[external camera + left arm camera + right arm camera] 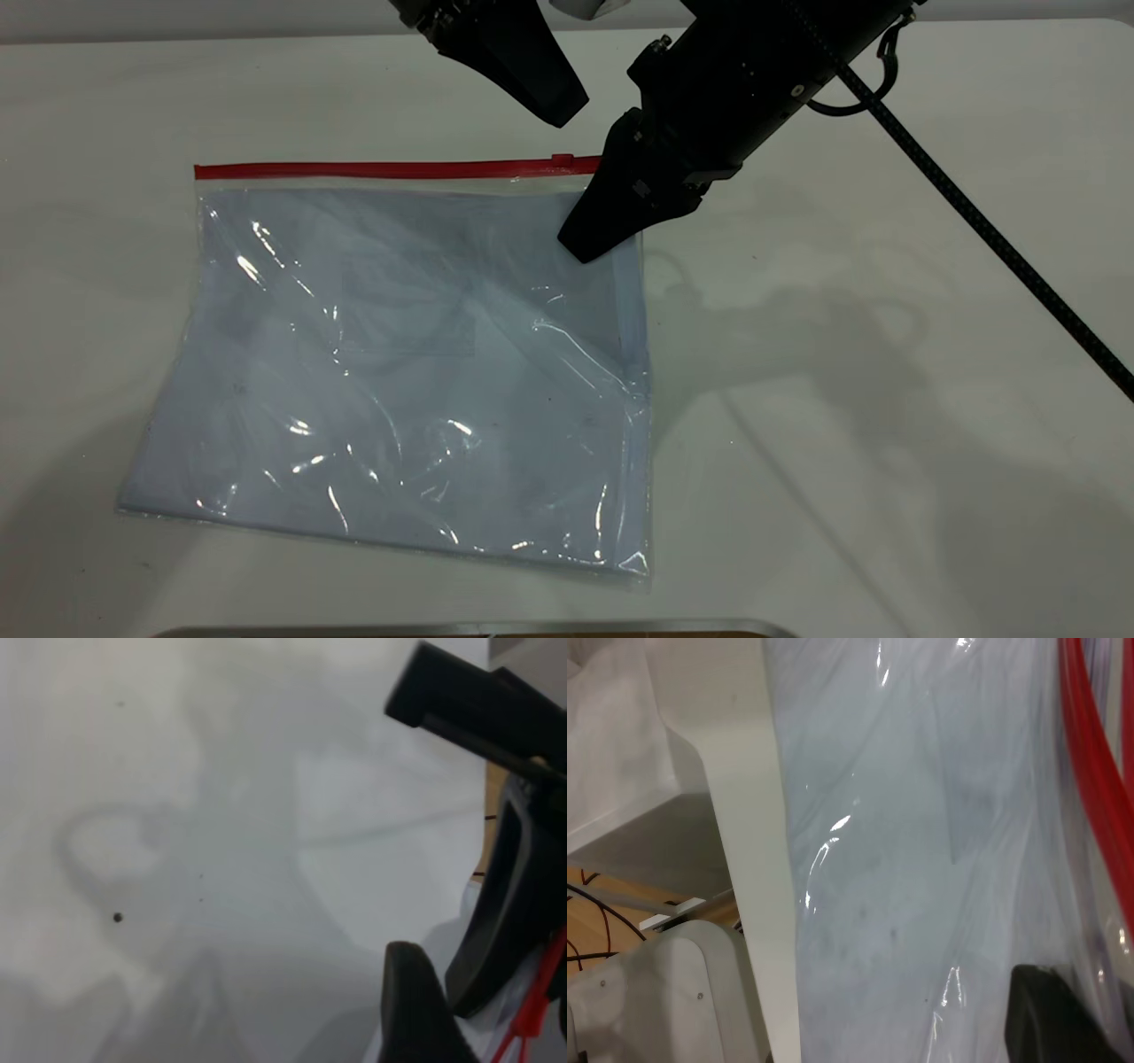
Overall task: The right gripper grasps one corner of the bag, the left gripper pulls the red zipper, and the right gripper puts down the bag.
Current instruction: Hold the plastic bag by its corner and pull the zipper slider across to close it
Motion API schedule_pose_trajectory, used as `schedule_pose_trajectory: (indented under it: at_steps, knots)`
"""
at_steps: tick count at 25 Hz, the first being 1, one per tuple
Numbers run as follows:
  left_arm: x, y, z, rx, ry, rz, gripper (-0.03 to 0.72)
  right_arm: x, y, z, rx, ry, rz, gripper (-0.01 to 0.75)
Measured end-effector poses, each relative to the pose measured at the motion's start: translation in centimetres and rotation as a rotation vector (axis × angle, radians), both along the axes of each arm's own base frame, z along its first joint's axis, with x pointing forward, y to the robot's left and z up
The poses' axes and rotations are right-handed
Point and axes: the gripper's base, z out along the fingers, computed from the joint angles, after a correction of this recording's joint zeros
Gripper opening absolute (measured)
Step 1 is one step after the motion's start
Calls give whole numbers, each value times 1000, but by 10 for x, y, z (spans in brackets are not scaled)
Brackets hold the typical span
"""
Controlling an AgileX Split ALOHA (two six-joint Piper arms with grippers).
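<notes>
A clear bag (399, 354) is raised by one corner above the white table (886, 354), its red zipper (390, 168) running along the far edge. The right gripper (586, 241) holds the bag's far right corner (611, 190), nearer than the left gripper (554, 102) hovering beyond the zipper's slider end. The right gripper's jaws are closed on the bag; the left gripper is empty, but I cannot tell whether its jaws are parted.

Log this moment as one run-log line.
bag: corner raised above table | red zipper: slider near right end | right hand: holding zipper-end corner | left hand: above zipper, not touching
</notes>
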Motion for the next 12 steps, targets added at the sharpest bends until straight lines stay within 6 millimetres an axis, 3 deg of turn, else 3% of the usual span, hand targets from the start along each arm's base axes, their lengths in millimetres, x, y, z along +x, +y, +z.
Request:
schedule_pose_trajectory:
  at_steps: [12]
  knots:
    - [-1, -2, -1, 3, -18, -28, 453, 0, 0, 1, 9, 5, -6, 34]
